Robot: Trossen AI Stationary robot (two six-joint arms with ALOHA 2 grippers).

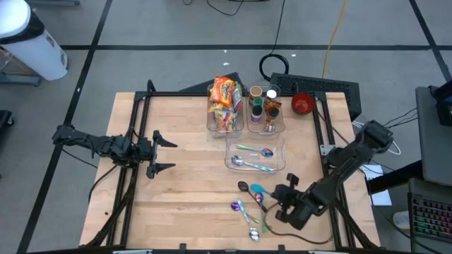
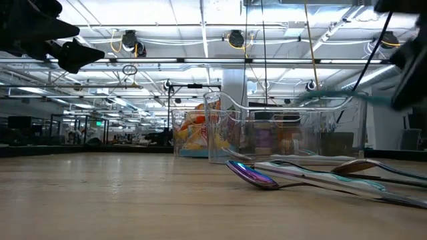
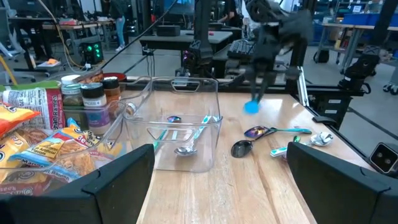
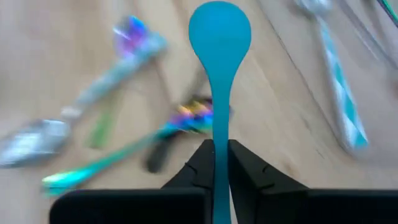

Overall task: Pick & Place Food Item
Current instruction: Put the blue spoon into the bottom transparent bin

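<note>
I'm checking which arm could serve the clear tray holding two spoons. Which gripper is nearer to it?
Right. The right gripper, shut on a blue spoon, sits just beside the tray; the left gripper waits open across the table.

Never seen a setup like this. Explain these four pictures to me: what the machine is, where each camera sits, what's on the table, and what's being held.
It is a robot with two dark arms at a wooden table. One camera looks straight down, one sits at table level, and one rides on each wrist. On the table stand clear bins: one with snack bags, one with jars, and a tray holding two spoons. More spoons lie loose near the front. The right gripper is shut on a blue spoon, lifted above the loose ones. The left gripper waits open at the left side, empty.
</note>
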